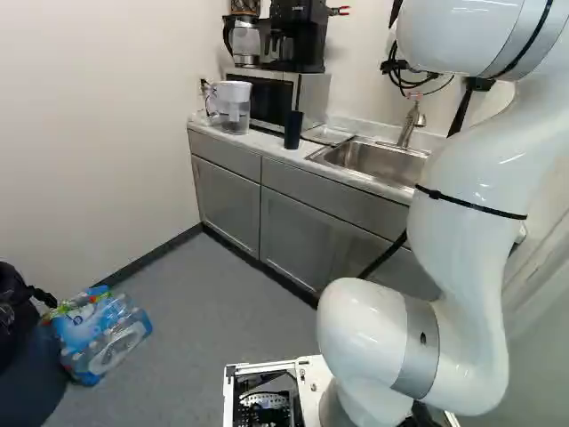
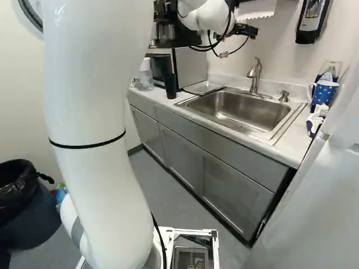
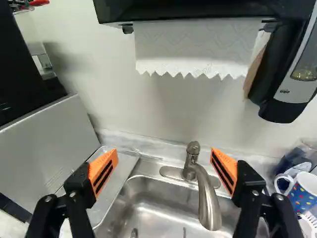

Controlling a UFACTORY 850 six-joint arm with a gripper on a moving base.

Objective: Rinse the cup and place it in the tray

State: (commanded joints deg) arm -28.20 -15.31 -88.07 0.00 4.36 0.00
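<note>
Right base view puts your gripper (image 2: 242, 31) up near the wall, above the sink (image 2: 241, 109), but cables and the wrist clutter its outline. Look at the wrist view for its state: the two fingers are spread wide with nothing gripped, and the faucet (image 3: 203, 191) shows between and ahead of them.

You have two candidates for the cup, and I can't tell which is meant. One is a dark cup (image 2: 170, 87), upright on the tabletop (image 1: 258, 140) in front of the microwave (image 1: 267, 98); its inside is hidden. The other is a dotted mug (image 2: 324, 91) on the far side of the sink, beside the soap pump (image 2: 284, 95); the wrist view cuts it off.

Your clear tray (image 3: 119, 181) lies between the microwave and the sink, partly covered by one finger in the wrist view. In the left base view, your arm (image 1: 471, 213) hides the sink's right end.
</note>
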